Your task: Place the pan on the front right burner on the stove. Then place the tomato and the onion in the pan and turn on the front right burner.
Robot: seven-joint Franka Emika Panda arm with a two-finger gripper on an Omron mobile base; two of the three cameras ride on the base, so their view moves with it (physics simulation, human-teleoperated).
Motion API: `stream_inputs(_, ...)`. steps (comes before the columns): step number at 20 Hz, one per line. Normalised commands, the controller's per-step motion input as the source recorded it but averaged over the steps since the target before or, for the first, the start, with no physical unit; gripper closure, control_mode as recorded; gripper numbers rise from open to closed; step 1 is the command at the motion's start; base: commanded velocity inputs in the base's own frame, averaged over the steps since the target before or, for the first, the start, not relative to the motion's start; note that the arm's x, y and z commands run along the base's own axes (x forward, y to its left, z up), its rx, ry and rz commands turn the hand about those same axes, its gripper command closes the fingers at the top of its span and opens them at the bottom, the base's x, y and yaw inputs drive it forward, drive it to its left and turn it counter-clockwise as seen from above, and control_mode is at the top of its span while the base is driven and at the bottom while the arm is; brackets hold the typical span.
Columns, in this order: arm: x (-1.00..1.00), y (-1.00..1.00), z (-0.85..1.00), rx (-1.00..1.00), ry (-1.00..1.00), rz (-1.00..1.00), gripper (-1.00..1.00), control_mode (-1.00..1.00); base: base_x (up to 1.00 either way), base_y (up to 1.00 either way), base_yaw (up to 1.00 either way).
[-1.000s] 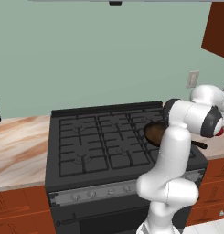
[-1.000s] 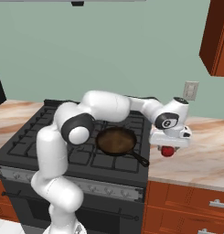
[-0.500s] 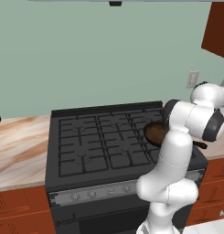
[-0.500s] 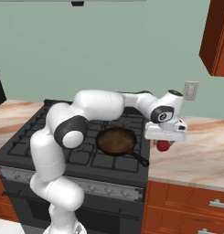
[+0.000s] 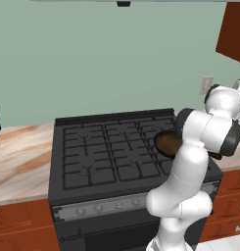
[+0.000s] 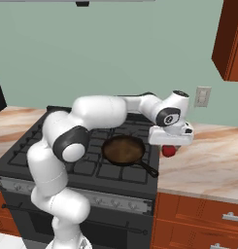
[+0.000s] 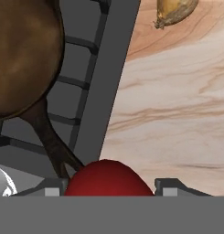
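Note:
The dark brown pan (image 6: 123, 148) sits on the front right burner (image 6: 132, 171) of the black stove (image 6: 52, 146), its thin handle pointing toward the front right corner. My gripper (image 6: 170, 145) hangs just right of the pan, over the stove's right edge, shut on the red tomato (image 6: 169, 151). In the hand view the tomato (image 7: 106, 178) sits between my fingertips (image 7: 170, 187), with the pan (image 7: 22, 55) to the left and its handle running toward the tomato. The tan onion (image 7: 175, 11) lies on the counter farther off. In the left base view my arm partly covers the pan (image 5: 166, 142).
A marble counter (image 6: 208, 160) runs right of the stove, with a wall outlet (image 6: 202, 96) behind it and a wooden cabinet (image 6: 232, 39) above. Small knobs line the silver front strip (image 6: 106, 199). More counter (image 5: 18, 157) lies left of the stove.
My hand has carried the tomato leftward from over the counter to the stove's right edge, closer to the pan. The pan has stayed where it was.

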Motion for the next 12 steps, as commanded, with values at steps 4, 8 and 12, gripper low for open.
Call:
stream_inputs(4, -0.01, 0.21, 0.15, 0.00, 0.00, 0.06, 1.00, -1.00, 0.00, 0.00, 0.00)
stream_inputs(8, 0.00, 0.22, 0.18, 0.00, 0.00, 0.06, 1.00, -1.00, 0.00, 0.00, 0.00)
stream_inputs(12, 0.00, 0.22, 0.18, 0.00, 0.00, 0.06, 1.00, -1.00, 0.00, 0.00, 0.00)
